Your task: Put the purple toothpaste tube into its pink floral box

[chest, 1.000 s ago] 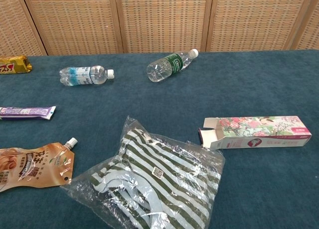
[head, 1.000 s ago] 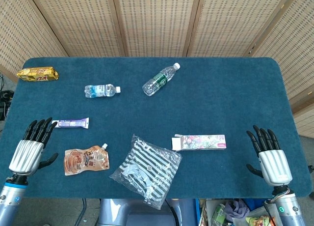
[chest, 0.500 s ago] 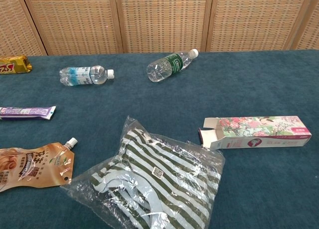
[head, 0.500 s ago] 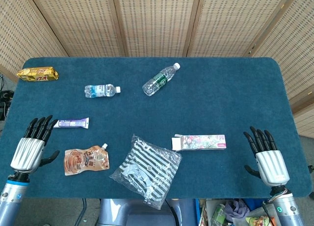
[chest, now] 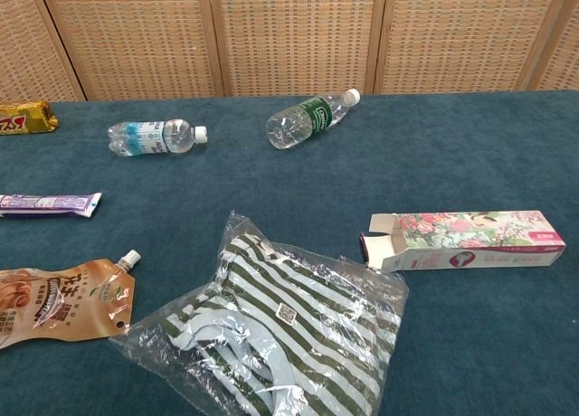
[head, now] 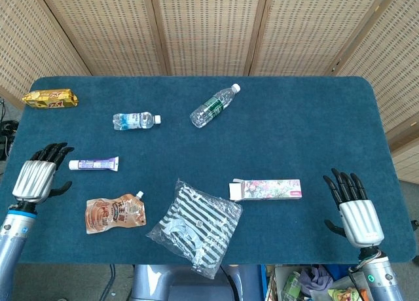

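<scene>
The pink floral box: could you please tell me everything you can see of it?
The pink floral box is a long carton, apparently cardboard, printed with pink flowers. It lies flat on the blue table, right of the bagged striped cloth. Its left end flaps stand open, showing a dark interior. Neither hand touches it.

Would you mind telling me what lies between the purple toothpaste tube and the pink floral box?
In the head view, only the striped bagged cloth edges near the line from toothpaste tube to floral box; otherwise bare table.
</scene>
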Robot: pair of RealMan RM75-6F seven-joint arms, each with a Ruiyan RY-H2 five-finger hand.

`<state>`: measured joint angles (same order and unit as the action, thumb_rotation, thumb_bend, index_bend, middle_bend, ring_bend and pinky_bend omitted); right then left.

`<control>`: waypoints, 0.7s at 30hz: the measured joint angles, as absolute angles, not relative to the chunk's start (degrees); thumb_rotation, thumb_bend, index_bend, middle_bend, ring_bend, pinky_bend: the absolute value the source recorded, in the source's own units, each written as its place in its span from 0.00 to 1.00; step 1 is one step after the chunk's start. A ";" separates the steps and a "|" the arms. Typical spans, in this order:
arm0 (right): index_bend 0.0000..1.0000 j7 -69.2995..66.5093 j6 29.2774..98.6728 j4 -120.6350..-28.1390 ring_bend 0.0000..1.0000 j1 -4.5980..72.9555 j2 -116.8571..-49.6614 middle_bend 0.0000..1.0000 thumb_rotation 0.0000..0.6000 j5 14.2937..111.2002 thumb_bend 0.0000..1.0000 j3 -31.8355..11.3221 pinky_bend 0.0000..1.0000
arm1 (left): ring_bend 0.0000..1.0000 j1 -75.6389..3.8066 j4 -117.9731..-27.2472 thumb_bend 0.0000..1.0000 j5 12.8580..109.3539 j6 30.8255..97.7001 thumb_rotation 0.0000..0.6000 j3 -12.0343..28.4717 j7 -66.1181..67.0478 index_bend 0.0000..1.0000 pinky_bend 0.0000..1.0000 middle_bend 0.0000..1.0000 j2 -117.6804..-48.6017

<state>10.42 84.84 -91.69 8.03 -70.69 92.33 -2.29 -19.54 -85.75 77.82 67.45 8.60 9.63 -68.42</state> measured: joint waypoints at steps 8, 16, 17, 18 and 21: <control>0.05 10.56 84.81 -91.66 0.00 8.10 -70.83 0.00 1.00 92.26 0.03 -2.34 0.00 | 0.26 -25.29 -79.86 0.27 73.38 58.32 1.00 10.22 9.26 0.34 0.32 0.30 -68.63; 0.05 10.27 84.92 -91.55 0.00 8.03 -70.68 0.00 1.00 91.95 0.03 -2.49 0.00 | 0.28 -29.03 -75.13 0.27 68.61 51.67 1.00 10.49 12.58 0.36 0.32 0.32 -70.62; 0.05 10.23 84.92 -91.55 0.00 8.03 -70.66 0.00 1.00 91.92 0.03 -2.49 0.00 | 0.28 -29.38 -74.46 0.27 67.84 50.84 1.00 10.45 12.99 0.36 0.32 0.32 -71.03; 0.05 10.18 84.92 -91.56 0.00 8.02 -70.64 0.00 1.00 91.90 0.03 -2.49 0.00 | 0.28 -29.65 -73.87 0.27 67.21 50.21 1.00 10.41 13.38 0.36 0.32 0.32 -71.36; 0.05 10.09 84.81 -91.57 0.00 8.08 -70.61 0.00 1.00 91.87 0.03 -2.49 0.00 | 0.28 -30.75 -70.97 0.27 64.34 47.93 1.00 10.14 15.48 0.36 0.32 0.32 -72.93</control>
<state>10.09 84.81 -91.57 8.08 -70.61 91.87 -2.49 -30.75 -70.97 64.34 47.93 10.14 15.48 -72.93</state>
